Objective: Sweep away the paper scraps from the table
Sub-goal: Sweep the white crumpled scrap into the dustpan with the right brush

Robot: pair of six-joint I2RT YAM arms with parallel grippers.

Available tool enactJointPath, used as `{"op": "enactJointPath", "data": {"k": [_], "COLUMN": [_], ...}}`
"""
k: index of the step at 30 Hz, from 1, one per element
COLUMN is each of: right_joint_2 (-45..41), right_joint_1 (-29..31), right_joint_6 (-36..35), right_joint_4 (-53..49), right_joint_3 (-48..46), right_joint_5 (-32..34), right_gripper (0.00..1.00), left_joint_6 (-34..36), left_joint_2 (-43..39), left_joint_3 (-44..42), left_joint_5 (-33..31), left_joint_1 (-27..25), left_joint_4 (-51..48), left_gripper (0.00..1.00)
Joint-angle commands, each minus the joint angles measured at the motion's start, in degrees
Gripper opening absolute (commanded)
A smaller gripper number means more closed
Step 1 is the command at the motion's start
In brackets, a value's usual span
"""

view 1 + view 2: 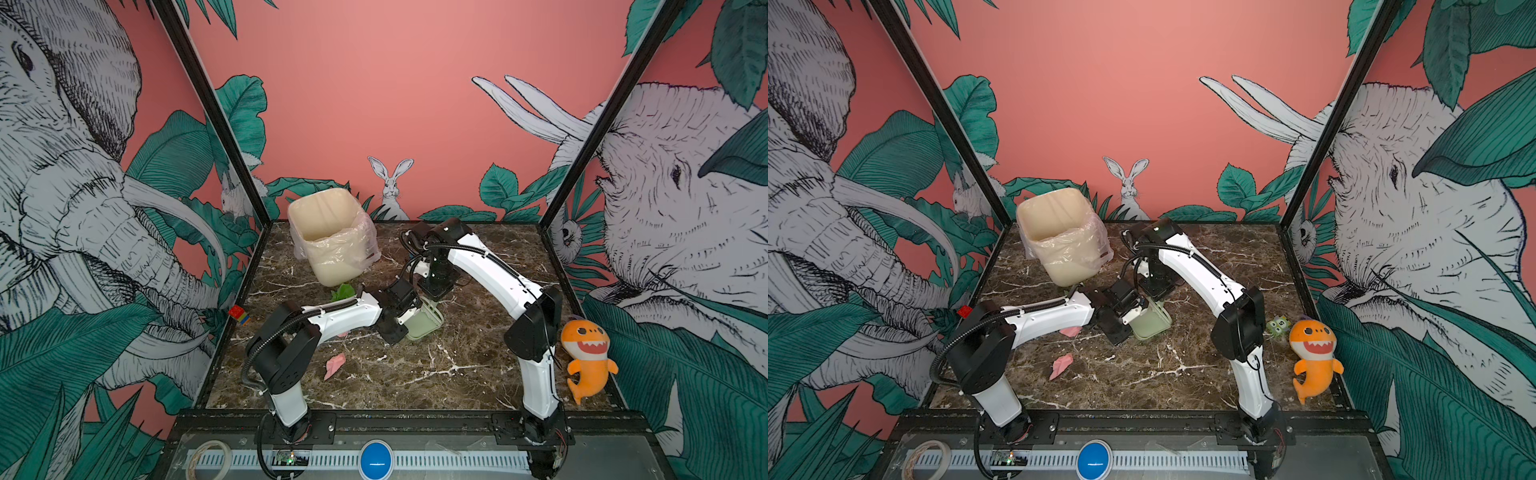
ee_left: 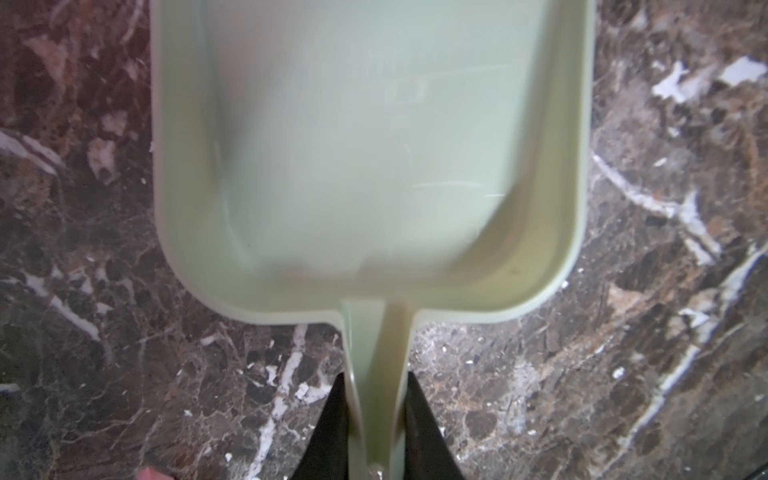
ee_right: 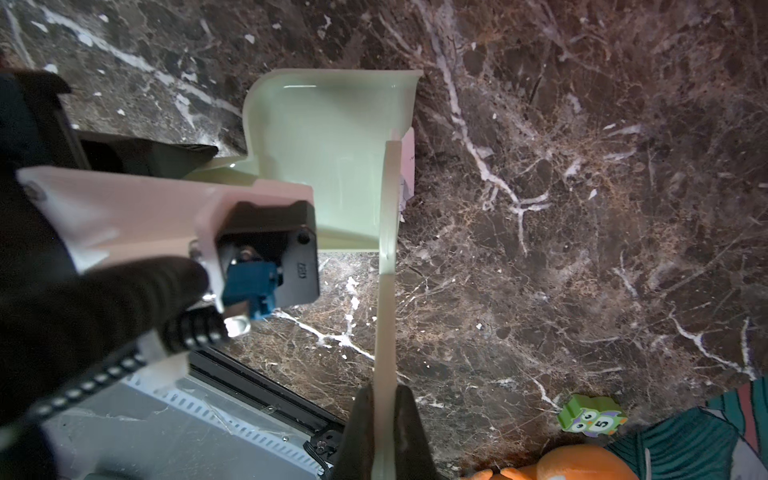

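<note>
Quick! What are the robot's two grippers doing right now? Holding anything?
Left gripper: closed on the handle of the pale green dustpan.
Right gripper: closed on a thin pale sweeper.

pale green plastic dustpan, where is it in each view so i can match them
In a top view: pale green plastic dustpan mid-table, between the two arms.
In a top view: same spot.
Left wrist: fills the view ahead of the left gripper, which clamps its handle.
Right wrist: beyond the thin pale stick that the right gripper holds.
Shared landmark: the dark brown marble-look table.
</note>
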Motion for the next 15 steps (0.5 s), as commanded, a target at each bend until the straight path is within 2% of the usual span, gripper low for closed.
{"op": "enactJointPath", "data": {"k": [1,8,15], "right_joint_2": [-2.24,-1.57,3.22], "right_joint_1": [-0.33,-4.4,-5.71], "right_joint_6": [-0.63,-1.24,-2.11], "right_joint_4": [-2.69,-1.32,0.02], "right_joint_3": [-0.23,1.16,2.23], "right_joint_5": [3.16,7.65,8.05], "right_gripper": [0.0,0.0,0.0], "left_joint_6": [0.48,0.3,-0.13], "left_joint_2": [-0.87,-1.84,-4.32], "left_joint_3": [0.47,-0.17,-1.22], "left_joint_5": [-0.04,0.53,0.98], "left_joint_1": [-0.23,-0.25,-0.31], "left_joint_4": [-0.6,-1.09,-2.97], "left_gripper": [0.13,0.13,0.13]}}
